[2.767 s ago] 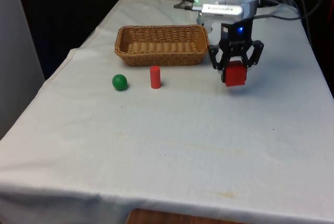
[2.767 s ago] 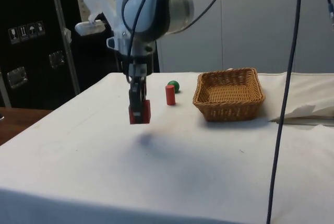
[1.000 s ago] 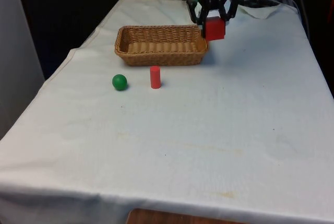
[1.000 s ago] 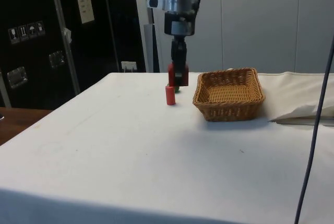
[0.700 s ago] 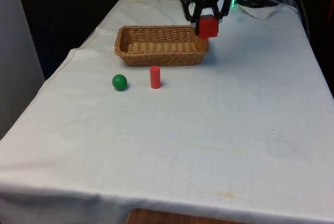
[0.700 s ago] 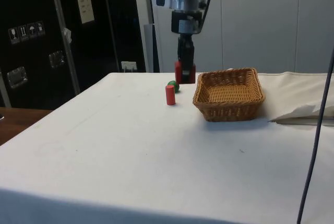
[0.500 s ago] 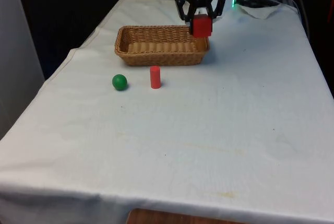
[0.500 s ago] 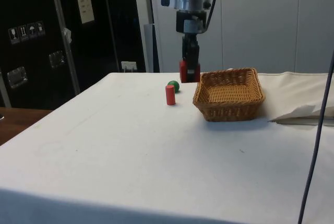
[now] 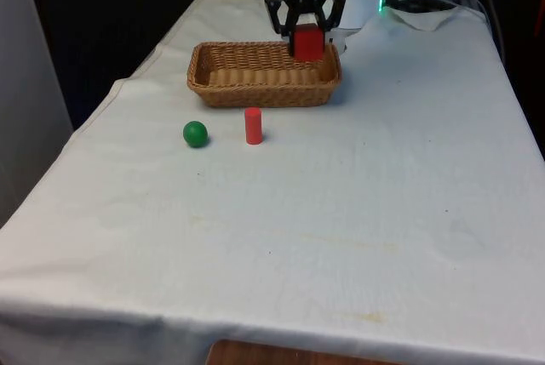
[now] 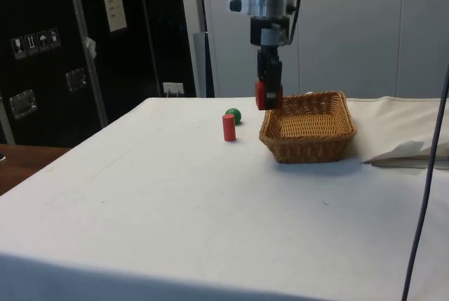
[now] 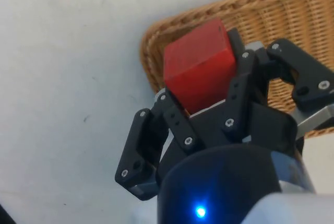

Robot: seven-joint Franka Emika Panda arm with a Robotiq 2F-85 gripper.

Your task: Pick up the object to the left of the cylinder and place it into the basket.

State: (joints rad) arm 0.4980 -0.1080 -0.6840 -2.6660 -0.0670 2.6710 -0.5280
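Note:
A red cube hangs in the air, with my gripper shut on it. It is over the wicker basket's end at the front view's right. From the side, the red cube hangs just above the basket's near corner. In the wrist view the red cube sits between the black fingers, above the basket's rim. A red cylinder stands on the cloth in front of the basket. A green ball lies at the cylinder's side, towards the front view's left.
Crumpled white cloth lies on the table past the basket. Cables hang down at the side view's right. Open cloth stretches across the table's near half.
My gripper has carried the red cube from low over the cloth on the front view's right, up and across to the basket's end. The ball and cylinder stayed put.

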